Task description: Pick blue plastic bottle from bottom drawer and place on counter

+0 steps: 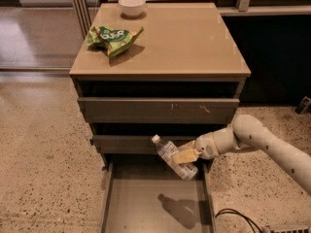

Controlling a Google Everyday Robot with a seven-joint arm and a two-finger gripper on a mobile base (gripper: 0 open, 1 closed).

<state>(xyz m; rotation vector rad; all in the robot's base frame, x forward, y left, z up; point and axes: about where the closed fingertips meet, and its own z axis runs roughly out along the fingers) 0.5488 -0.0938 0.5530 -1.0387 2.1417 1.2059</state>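
Note:
The blue plastic bottle [171,155] is clear with a white cap and hangs tilted, cap up and to the left, in front of the middle drawer. My gripper [183,156] is shut on its body and holds it well above the floor of the open bottom drawer [146,203]. The bottle's shadow falls on the drawer floor. My white arm [262,142] reaches in from the right. The tan counter [175,42] lies above, on top of the cabinet.
A green snack bag [114,37] lies on the counter's left part and a white bowl [131,5] stands at its back left edge. The two upper drawers [155,110] are slightly pulled out. A black cable [233,216] lies on the floor at lower right.

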